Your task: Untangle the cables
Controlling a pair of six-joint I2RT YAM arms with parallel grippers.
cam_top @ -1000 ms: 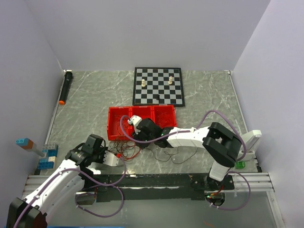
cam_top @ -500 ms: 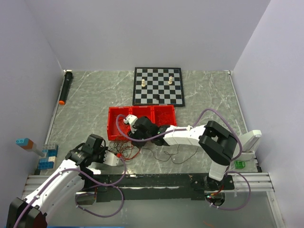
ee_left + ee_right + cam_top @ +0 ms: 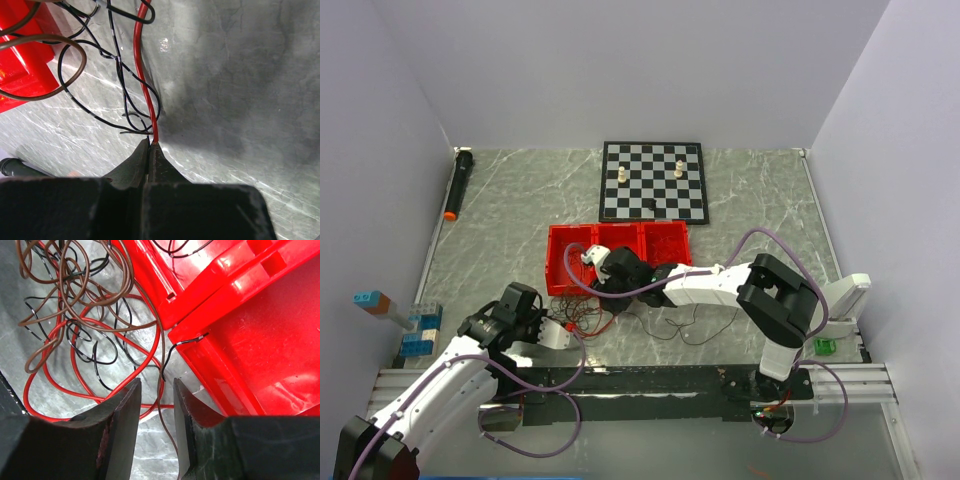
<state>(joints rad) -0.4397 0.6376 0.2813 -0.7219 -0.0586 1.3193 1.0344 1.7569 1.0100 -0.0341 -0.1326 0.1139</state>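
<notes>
top external, from the left: left gripper (image 3: pixel 562 335) low over the table (image 3: pixel 740 200), just left of the cables (image 3: pixel 585 312), heaped against the near wall of the red tray (image 3: pixel 620 243). by the left wrist view, pinched fully shut on the end of the red wire (image 3: pixel 145 75), nearly straight from the tips into the tangle, thin black loops lying just beside it. further right, right gripper (image 3: pixel 156 390) poised over the same heap at the tray's edge, jaws partly open and clamped on nothing; brown wire (image 3: pixel 75 277) trailing loose through the gap, a black wire end hooked on the tray lip just ahead.

likely trouble from here: closing on brown and black together, so tightening the knot instead of freeing one strand. pulling while the black end is caught on the lip, probably dragging the tray. hauling the red end hard to the left, likely sliding the whole heap along rather than drawing the loop out, or slipping the thin wire from the pinch.
</notes>
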